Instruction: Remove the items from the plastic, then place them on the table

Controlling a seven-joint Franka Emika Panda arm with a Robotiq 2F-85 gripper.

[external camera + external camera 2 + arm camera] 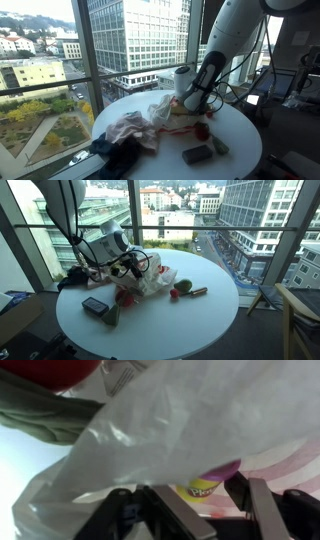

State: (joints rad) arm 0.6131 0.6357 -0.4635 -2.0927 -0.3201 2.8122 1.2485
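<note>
- Reaching into the plastic bag (150, 278), which is crumpled near the window-side edge of the table (180, 325), the gripper (205, 510) is seen with jaws parted and nothing clamped.
- A yellow tub (207, 487) is glimpsed between them under limp, slippery film.
- The tub is judged light and rigid, best taken across its body.
- Its long axis seems crosswise, purple lid rightward, though it is mostly hidden.

In the wrist view the plastic bag (190, 430) is blurred, a yellow-and-purple container (208, 487) is partly hidden behind it, and a red object (50, 368) is cut off at the top edge. The gripper (207, 510) is partly open.
</note>
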